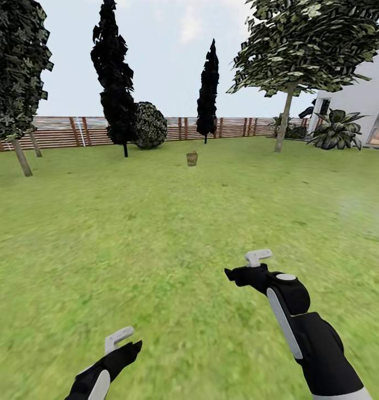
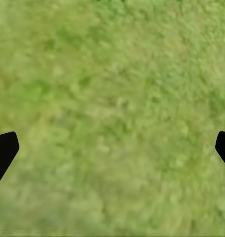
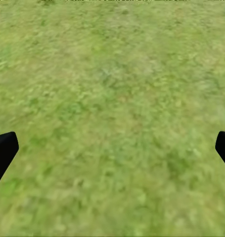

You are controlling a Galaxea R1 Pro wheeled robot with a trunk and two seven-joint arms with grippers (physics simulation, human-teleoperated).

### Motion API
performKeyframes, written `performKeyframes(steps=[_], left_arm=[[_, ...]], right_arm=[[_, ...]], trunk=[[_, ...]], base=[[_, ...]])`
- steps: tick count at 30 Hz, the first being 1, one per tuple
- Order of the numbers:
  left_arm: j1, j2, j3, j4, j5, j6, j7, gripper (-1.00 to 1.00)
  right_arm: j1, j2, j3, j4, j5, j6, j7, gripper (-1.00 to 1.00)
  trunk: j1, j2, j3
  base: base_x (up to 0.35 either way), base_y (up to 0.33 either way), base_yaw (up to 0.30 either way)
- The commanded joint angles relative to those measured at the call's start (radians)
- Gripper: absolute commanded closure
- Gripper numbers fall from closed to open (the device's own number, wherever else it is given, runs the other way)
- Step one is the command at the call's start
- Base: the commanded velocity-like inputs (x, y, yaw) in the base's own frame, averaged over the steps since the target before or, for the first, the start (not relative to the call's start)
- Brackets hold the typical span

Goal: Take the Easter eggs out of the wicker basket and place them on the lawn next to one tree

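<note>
Currently the wicker basket (image 1: pixel 192 158) stands on the lawn (image 1: pixel 173 233) well ahead of both fingers. Left gripper (image 2: pixel 112 148) and right gripper (image 3: pixel 112 148) fingers spread, nothing between, grass beneath.

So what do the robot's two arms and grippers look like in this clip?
Both arms are glossy black with pale grey-white panels. The right arm carries a long grey strip and a round grey cap. The left gripper and right gripper each pair a light grey bracket with two black fingers.

A fenced garden: lawn (image 1: pixel 156 233), trees, wooden fence (image 1: pixel 61 132).
</note>
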Motion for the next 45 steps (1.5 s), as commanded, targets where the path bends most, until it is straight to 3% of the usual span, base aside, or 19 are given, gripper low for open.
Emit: performKeyframes(steps=[1, 45], left_arm=[[0.000, -0.001, 0.001, -0.002, 0.011, 0.005, 0.006, -1.00], [0.000, -0.002, 0.001, -0.002, 0.011, 0.005, 0.006, -1.00]], right_arm=[[-0.001, -0.001, 0.001, -0.001, -0.007, 0.004, -0.004, -1.00], [-0.001, -0.001, 0.000, -0.001, -0.007, 0.004, -0.004, -1.00]], trunk=[[0.001, -0.001, -0.001], [0.001, -0.001, -0.001]], base=[[0.334, 0.000, 0.000], [0.334, 0.000, 0.000]])
